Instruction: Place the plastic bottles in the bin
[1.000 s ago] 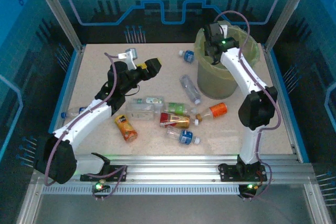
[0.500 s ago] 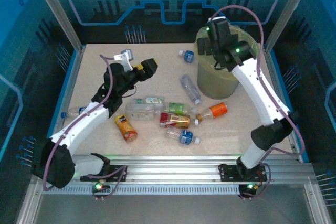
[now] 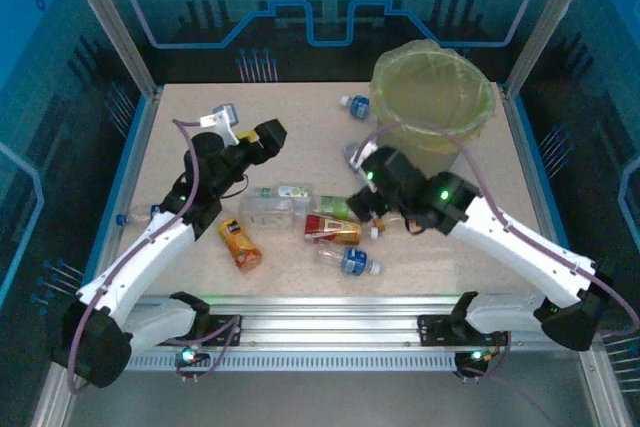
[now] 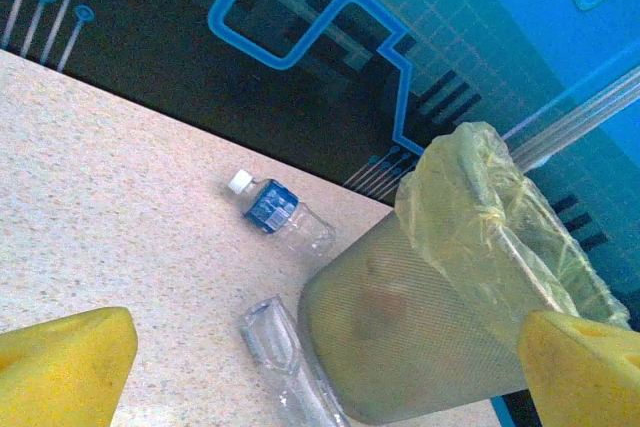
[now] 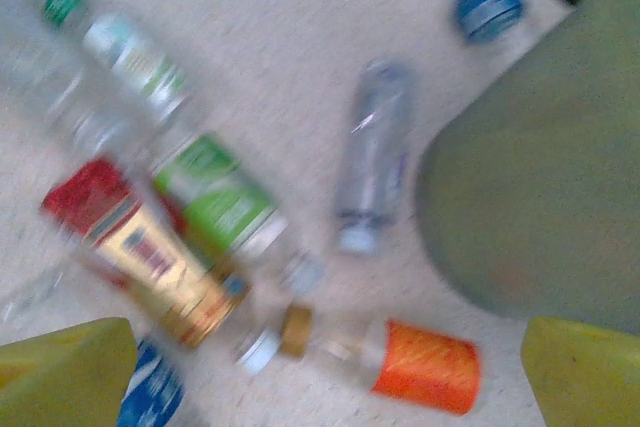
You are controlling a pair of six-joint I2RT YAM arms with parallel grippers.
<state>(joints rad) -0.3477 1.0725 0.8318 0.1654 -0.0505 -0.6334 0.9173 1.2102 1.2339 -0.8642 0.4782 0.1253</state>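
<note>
Fingers (image 3: 268,133) of the left gripper (image 3: 274,135) show yellow on the overhead camera, raised over the upper left of the table (image 3: 180,107) and aimed toward the bin (image 3: 385,107), which stands upright in the upper right corner. I cannot judge their gap from up here. The right gripper (image 3: 362,199) hangs high near the middle, over the cluster of plastic bottles (image 3: 300,217) lying on their sides. A blue-label bottle (image 3: 355,105) lies just left of the bin, and a clear bottle (image 3: 352,157) lies below it, partly under my right arm. An orange-yellow bottle (image 3: 238,243) lies at the cluster's lower left.

On the left wrist camera, I see the two yellow pads (image 4: 60,367) in the bottom corners, spread wide with nothing between them. The bin (image 4: 420,347) stands at lower right, its bag folded over the rim. The blue-label bottle (image 4: 275,209) lies left of it, apart, and the clear bottle (image 4: 280,357) lies close by its base.

My right wrist camera is blurred. Its pads (image 5: 585,372) also sit wide apart in the bottom corners, empty. Between them lies an orange-label bottle (image 5: 420,362), with a green-label bottle (image 5: 215,197) and a red-and-gold bottle (image 5: 130,247) at left, and the bin's wall at right.
</note>
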